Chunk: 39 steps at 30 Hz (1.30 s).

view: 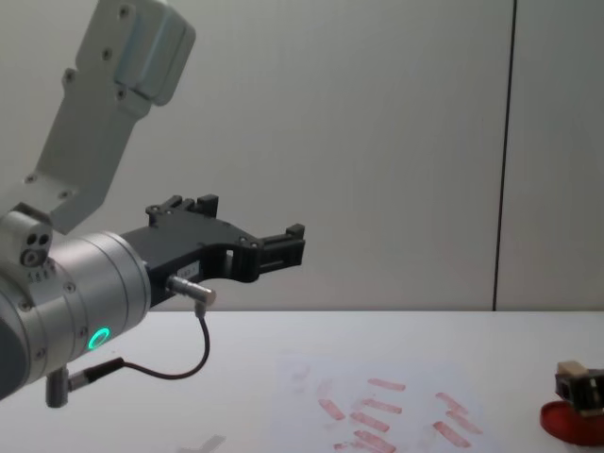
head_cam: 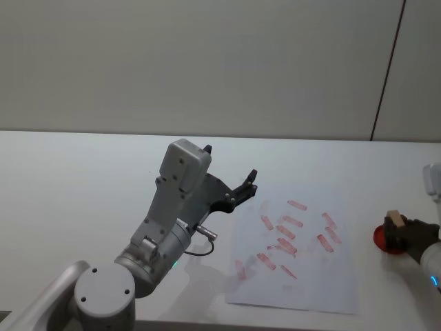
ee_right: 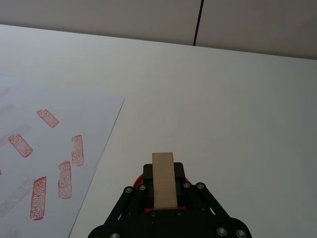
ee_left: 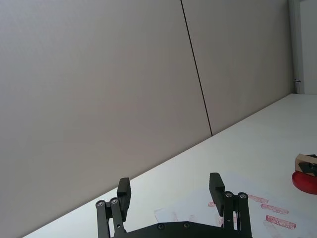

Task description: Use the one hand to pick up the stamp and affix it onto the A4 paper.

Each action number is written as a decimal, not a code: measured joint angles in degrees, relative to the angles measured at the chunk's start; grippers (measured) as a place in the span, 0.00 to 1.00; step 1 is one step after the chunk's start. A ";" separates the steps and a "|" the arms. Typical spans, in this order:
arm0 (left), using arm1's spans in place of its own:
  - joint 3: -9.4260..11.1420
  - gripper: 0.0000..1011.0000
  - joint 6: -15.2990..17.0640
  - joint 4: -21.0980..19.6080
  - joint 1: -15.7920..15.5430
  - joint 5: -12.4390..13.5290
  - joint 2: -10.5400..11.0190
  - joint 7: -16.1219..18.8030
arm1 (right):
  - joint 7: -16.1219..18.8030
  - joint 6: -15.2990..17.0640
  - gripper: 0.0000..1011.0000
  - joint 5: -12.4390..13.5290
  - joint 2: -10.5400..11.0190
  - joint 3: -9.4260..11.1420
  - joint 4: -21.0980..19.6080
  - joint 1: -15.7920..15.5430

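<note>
1. Right end effector (head_cam: 405,233): at the far right of the bench (head_cam: 83,179), clenched on the stamp (head_cam: 394,221). The two black fingers (ee_right: 179,171) press the block from opposite sides.
2. Stamp: a tan wooden block held between those fingers. Its upper end rises clear above the fingertips, and its lower end shows just below them.
3. Ink pad (head_cam: 381,241): a flat red disc lying on the bench directly under the stamp and the right end effector. In the right wrist view its red rim (ee_right: 140,177) shows just beside the fingers. Whether the stamp's lower face touches the pad cannot be told.
4. A4 paper (head_cam: 324,284): a white sheet lying flat on the bench to the left of the ink pad, near it but apart from it. The stamp and the right end effector are off the sheet, beyond its right edge.
5. Stamp prints (head_cam: 286,233): many small red-pink rectangles scattered across the middle and upper part of the sheet.
6. Left end effector (ee_left: 170,188): raised well above the bench, left of the paper, with its fingers spread apart and nothing between them. It points forward toward the wall (view: 377,113).
</note>
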 joint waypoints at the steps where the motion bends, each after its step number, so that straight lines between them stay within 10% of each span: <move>1: 0.00 0.99 0.00 0.00 0.00 0.00 0.00 0.00 | 0.02 0.03 0.22 -0.06 0.01 0.03 0.10 -0.02; 39: 0.00 0.99 0.00 0.00 0.00 0.00 0.00 0.00 | 0.85 1.06 0.22 -1.11 0.03 0.66 1.29 -0.13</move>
